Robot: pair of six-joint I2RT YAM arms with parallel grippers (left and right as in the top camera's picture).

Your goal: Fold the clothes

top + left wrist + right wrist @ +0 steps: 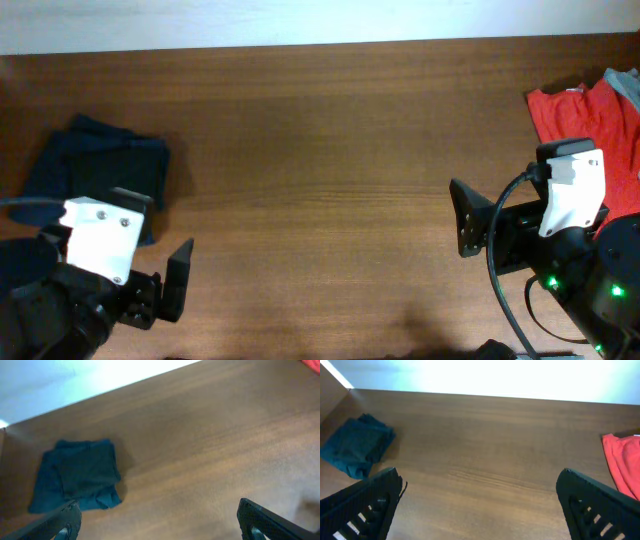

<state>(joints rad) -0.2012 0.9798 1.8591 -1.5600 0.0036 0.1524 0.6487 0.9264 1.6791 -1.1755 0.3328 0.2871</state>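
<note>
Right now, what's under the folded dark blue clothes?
The folded navy garment lies on the brown wooden table. Only wood shows around its edges; anything directly beneath is covered by the fabric.

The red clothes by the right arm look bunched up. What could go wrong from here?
1. The red clothes lie crumpled and run out of the overhead view, so the open right jaws might pinch several layers at once or drag the whole heap.
2. The folded navy garment sits right beside the left arm; a careless swing could rumple it.
</note>
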